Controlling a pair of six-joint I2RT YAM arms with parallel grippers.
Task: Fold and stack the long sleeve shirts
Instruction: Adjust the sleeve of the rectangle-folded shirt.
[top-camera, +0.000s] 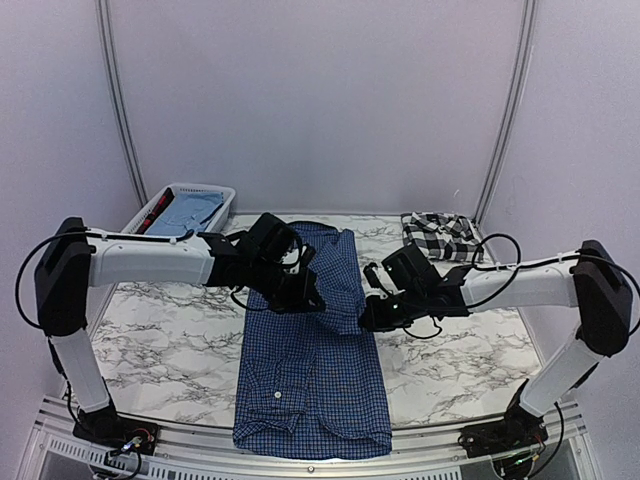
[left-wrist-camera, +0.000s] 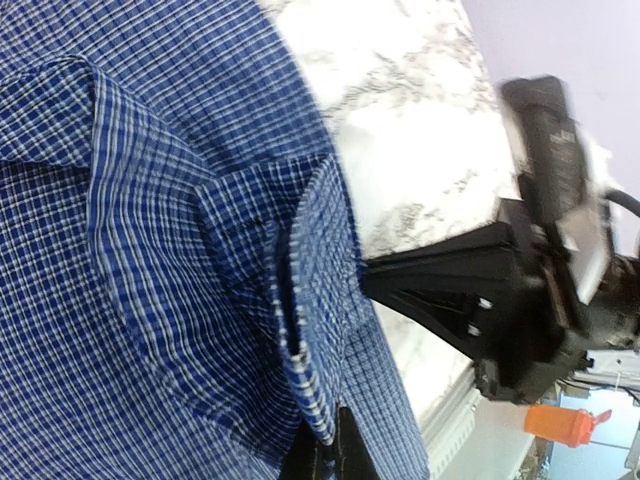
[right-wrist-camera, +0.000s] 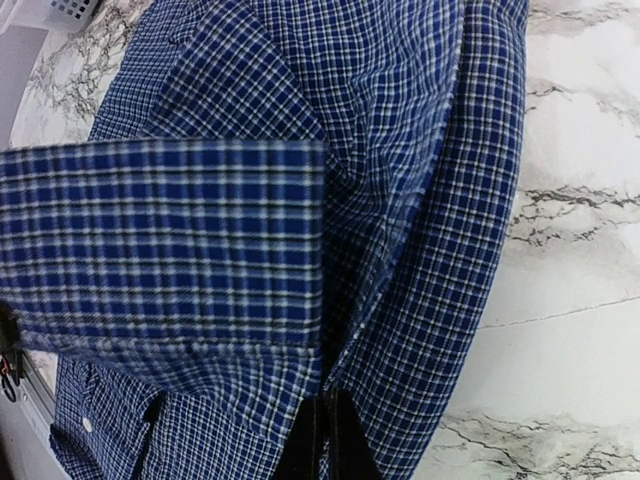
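We see the dark blue fine-checked button-up shirt (top-camera: 315, 370) lying lengthwise down the middle of the white marble-patterned table (top-camera: 160, 340), reaching to its near edge. Our left gripper (top-camera: 303, 297) is clamped on a raised fold near the shirt's middle. Our right gripper (top-camera: 365, 318) is clamped on the cloth at its right side, where a strip of fabric is lifted. Both wrist views show checked cloth pinched between the black fingers (left-wrist-camera: 350, 455). The black-and-white plaid shirt (top-camera: 440, 235) lies bunched at the far right of the table. A white slatted plastic basket (top-camera: 225, 195) sits at the far left, with light blue cloth (top-camera: 190, 210) inside.
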